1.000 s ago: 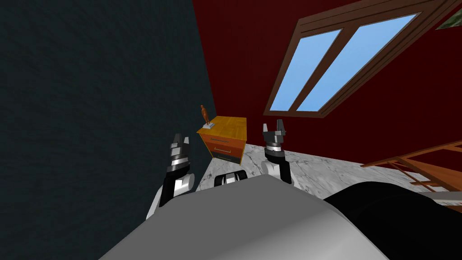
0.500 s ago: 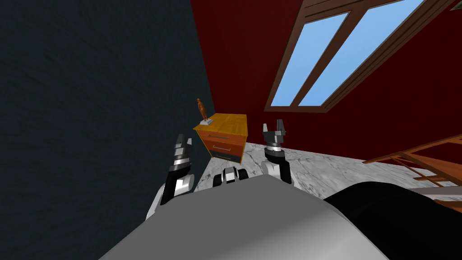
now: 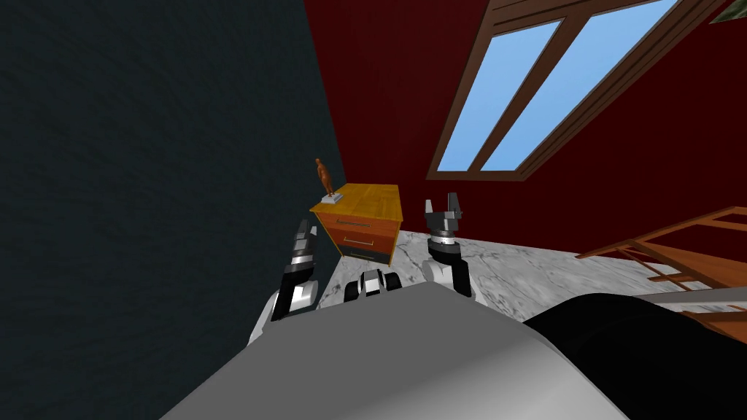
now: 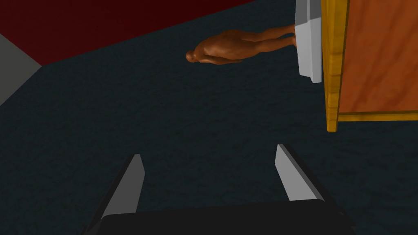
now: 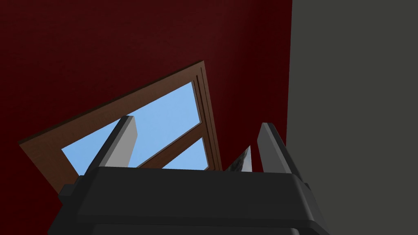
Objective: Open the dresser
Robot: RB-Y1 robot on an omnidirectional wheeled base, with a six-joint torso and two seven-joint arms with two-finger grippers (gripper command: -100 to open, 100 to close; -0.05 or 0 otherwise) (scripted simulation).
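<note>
Left gripper (image 3: 305, 233) was spread wide and empty, the closed dresser (image 3: 361, 230) a bit ahead toward the right gripper (image 3: 443, 204), also spread and idle, so I'd guess it was lining up for a drawer handle (image 3: 354, 223).

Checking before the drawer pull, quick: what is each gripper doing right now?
Left gripper: open, holding nothing, not yet at the dresser.
Right gripper: open, holding nothing.
</note>
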